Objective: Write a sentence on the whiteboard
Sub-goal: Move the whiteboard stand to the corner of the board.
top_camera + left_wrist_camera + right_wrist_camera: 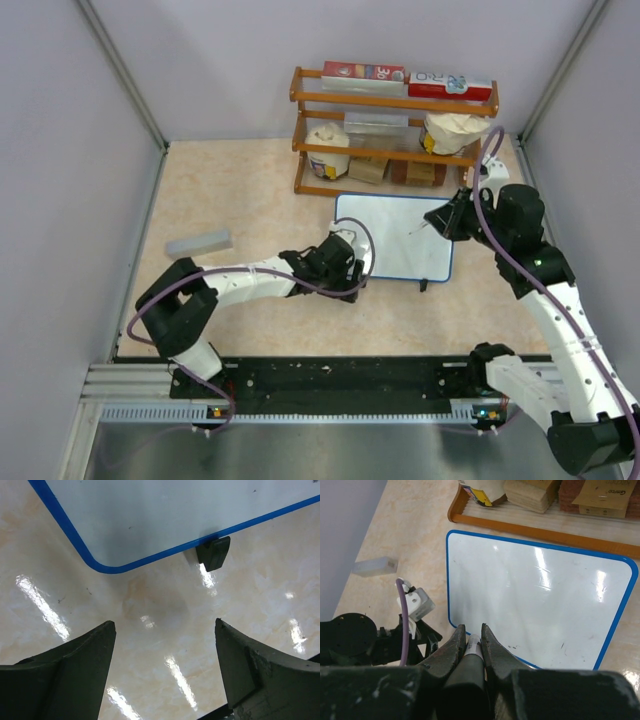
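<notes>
Right claw [472, 627] pinches marker [471, 651] — mostly hidden.

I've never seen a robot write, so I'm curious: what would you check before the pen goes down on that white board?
1. Room on the whiteboard: ok, it is blank.
2. Hold on the marker by the right gripper: ok, clamped.
3. Cap off: cannot tell.
4. Tip touching the board: not ok, well above it.
5. Bracing by the left gripper: not ok, open beside the corner, apart from it.
</notes>
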